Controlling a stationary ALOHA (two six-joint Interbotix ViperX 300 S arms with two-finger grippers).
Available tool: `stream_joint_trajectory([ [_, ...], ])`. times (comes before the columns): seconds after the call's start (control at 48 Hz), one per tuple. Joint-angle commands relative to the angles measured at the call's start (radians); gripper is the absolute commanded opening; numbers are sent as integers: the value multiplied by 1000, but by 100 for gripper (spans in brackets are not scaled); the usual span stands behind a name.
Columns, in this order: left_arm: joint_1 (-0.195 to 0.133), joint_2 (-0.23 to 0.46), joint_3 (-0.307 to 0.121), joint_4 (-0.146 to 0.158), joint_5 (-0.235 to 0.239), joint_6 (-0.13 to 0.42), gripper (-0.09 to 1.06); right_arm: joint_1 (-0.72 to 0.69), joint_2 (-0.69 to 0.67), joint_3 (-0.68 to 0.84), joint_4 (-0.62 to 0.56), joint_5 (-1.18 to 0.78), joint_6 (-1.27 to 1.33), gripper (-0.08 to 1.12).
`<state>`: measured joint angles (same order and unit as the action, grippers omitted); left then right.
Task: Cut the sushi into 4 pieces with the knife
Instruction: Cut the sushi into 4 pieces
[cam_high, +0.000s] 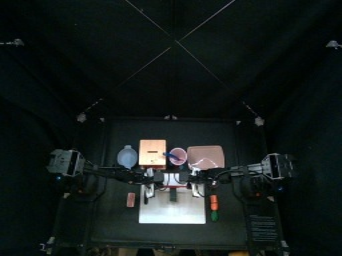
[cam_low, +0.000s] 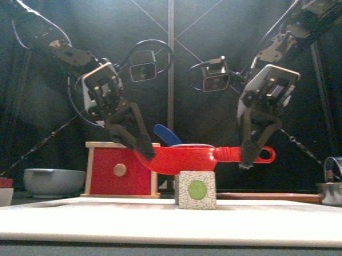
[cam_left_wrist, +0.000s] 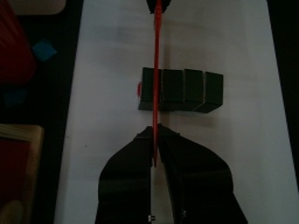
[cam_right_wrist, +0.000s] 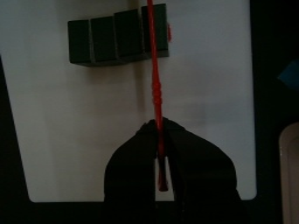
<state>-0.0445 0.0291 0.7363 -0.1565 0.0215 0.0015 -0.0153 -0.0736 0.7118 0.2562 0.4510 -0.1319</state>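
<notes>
Sushi roll lies under red knife, its ends gripped by left tool and right tool.

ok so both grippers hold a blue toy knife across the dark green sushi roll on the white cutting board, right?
No, the toy knife is red, per the front view. The left gripper and right gripper hold it across the dark green sushi roll on the white cutting board.

Red knife, dark green sushi roll, white cutting board.
</notes>
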Motion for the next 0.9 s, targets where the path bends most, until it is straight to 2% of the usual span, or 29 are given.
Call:
stream_joint_trajectory([
  [0.021, -8, 0, -2, -11, 5, -3, 46, 12, -6, -5, 6, 2, 0, 16],
  [0.333, -21, 2, 5, -40, 5, -5, 46, 20, 0, -3, 6, 2, 2, 16],
  [0.896, -15, 28, 2, -38, 5, -2, 46, 15, 15, 0, 5, 0, 0, 16],
])
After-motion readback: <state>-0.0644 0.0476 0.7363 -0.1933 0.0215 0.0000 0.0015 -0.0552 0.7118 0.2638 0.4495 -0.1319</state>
